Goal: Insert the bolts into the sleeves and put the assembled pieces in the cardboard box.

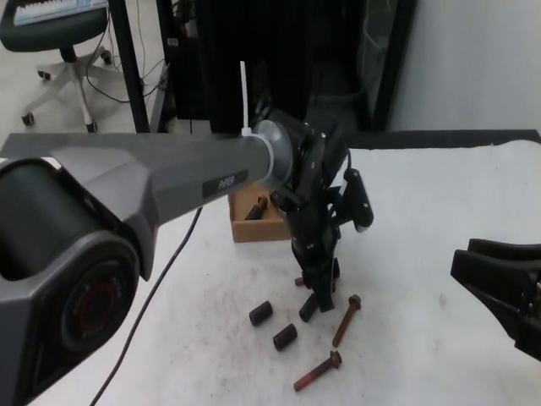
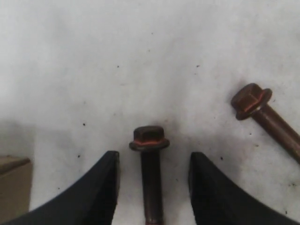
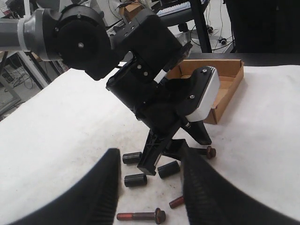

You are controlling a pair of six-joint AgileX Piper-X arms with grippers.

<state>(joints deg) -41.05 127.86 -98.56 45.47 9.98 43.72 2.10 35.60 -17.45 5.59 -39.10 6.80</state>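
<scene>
In the high view I locate the cardboard box (image 1: pixel 250 227) at frame centre on the bench (image 1: pixel 439 211). Below it lie three sleeves (image 1: pixel 260 313), grouped, with two bolts (image 1: pixel 347 320) to their right and lower right. A third bolt (image 2: pixel 151 187) lies between the spread fingers of the left gripper (image 2: pixel 153 155), clear of both. The right gripper (image 1: pixel 507 292) sits at the right edge, well apart.

The surface (image 1: pixel 439 211) is covered in white cloth, flecked with dark specks and smudged with grime near its middle; a black cable (image 1: pixel 161 283) trails across its left part towards the near edge. Behind it, on the pale floor (image 1: pixel 51 110), stands an office chair (image 1: pixel 63 46) with a white wheeled base; black upright posts (image 1: pixel 127 59) rise beside it; a light wall (image 1: pixel 473 59) stands at the far right.
</scene>
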